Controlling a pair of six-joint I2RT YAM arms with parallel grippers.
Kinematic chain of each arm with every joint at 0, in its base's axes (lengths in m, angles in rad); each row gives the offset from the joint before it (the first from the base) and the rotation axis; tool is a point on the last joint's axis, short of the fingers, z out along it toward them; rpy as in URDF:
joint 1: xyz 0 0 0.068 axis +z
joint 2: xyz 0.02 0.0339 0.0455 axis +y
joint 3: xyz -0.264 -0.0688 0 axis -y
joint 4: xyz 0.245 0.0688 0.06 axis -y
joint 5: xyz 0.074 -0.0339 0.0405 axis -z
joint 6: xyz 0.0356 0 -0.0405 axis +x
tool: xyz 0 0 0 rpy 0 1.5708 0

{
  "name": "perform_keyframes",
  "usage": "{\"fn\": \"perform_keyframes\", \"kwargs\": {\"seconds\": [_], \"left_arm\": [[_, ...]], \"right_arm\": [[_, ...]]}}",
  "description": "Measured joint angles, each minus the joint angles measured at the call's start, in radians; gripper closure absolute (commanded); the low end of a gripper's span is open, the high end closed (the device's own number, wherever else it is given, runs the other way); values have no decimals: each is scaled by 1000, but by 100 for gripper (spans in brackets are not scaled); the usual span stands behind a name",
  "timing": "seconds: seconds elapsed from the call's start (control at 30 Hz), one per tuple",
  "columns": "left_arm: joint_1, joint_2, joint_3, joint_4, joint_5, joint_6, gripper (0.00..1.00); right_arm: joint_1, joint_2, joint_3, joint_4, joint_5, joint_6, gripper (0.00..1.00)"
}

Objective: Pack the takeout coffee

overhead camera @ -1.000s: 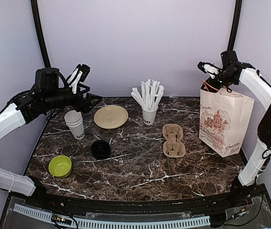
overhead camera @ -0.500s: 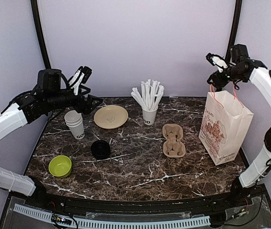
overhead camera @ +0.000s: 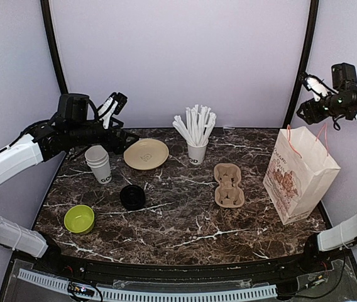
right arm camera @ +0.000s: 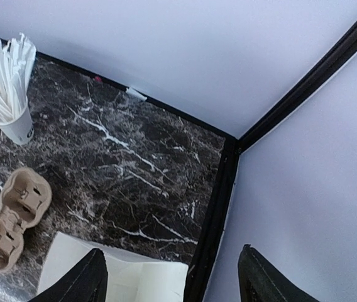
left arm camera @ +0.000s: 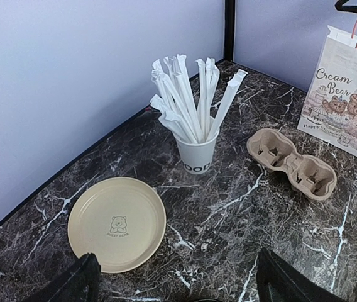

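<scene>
No lidded takeout coffee shows in any view. A stack of lidless white paper cups (overhead camera: 98, 164) with black lettering stands at the left, and a stack of black lids (overhead camera: 132, 197) lies in front of it. My left gripper (overhead camera: 119, 116) hovers open and empty above the table, just behind the cups; its wrist view (left arm camera: 178, 296) looks down on the plate. My right gripper (overhead camera: 305, 97) is open and empty, high at the back right, above the printed paper bag (overhead camera: 298, 176). The bag's open top shows below the right gripper (right arm camera: 172, 283).
A beige plate (overhead camera: 146, 153) lies behind the lids. A white cup of wrapped straws (overhead camera: 196, 150) stands at the back centre. A brown pulp cup carrier (overhead camera: 229, 185) lies right of centre. A green bowl (overhead camera: 79, 218) sits front left. Walls close the back and sides.
My right gripper has let go of the bag's handles and risen up and to the right. The bag has shifted right and leans. My left gripper has moved slightly right.
</scene>
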Motion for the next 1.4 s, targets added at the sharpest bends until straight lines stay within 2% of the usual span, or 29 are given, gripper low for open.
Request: {"fn": "perform_keyframes", "kwargs": {"seconds": [0.37, 0.6, 0.67, 0.87, 1.17, 1.4], "left_arm": [[0, 0, 0, -4, -5, 0, 11], [0, 0, 0, -4, -5, 0, 11], [0, 0, 0, -4, -5, 0, 11], [0, 0, 0, -4, -4, 0, 11], [0, 2, 0, -4, -6, 0, 11], [0, 18, 0, -4, -16, 1, 11]], "right_arm": [[-53, 66, -16, -209, 111, -37, 60], [-59, 112, -15, -269, 128, -50, 93], [-59, 126, -12, -275, 121, -53, 99], [-59, 202, 61, -283, 63, -60, 100], [-58, 377, 319, -289, -119, -22, 100], [-35, 517, 407, -265, -192, 21, 100]]}}
